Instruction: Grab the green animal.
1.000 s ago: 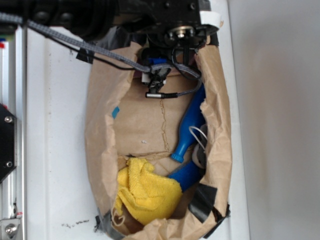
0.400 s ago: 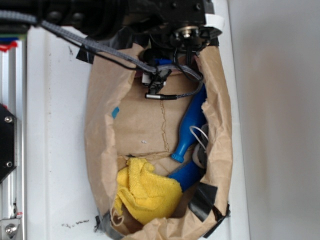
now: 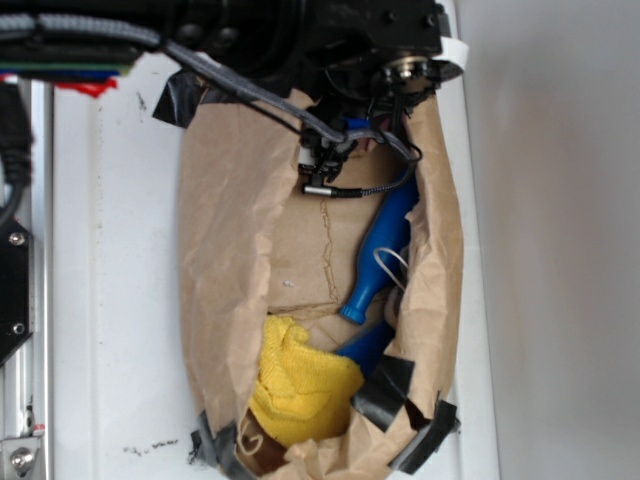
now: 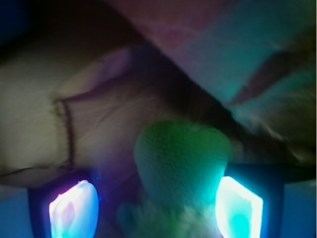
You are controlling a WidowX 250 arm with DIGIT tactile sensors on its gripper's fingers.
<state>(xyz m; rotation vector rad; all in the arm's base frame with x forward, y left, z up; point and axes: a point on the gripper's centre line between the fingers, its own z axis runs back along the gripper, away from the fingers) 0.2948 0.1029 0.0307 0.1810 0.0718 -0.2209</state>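
Observation:
In the wrist view the green animal (image 4: 183, 158) fills the lower middle, with a smooth rounded green end up and a fuzzier part below. It sits between the two glowing fingers of my gripper (image 4: 156, 208). It lies close against the right finger (image 4: 240, 206), while a dark gap separates it from the left finger (image 4: 73, 208). The jaws stand apart, so the gripper is open around the toy. In the exterior view the black arm (image 3: 330, 40) reaches into the top end of the brown paper bag (image 3: 225, 250) and hides the toy.
Inside the bag lie a blue bowling-pin shape (image 3: 380, 250), a second blue piece (image 3: 365, 345), a white loop (image 3: 395, 265) and a yellow cloth (image 3: 300, 385). Black tape (image 3: 385, 395) patches the bag's lower end. A metal rail (image 3: 25, 300) runs along the left.
The arm has shifted a little to the right and deeper into the bag's top. The bag has deformed: its left wall folded inward and now hides the left edge of the yellow cloth.

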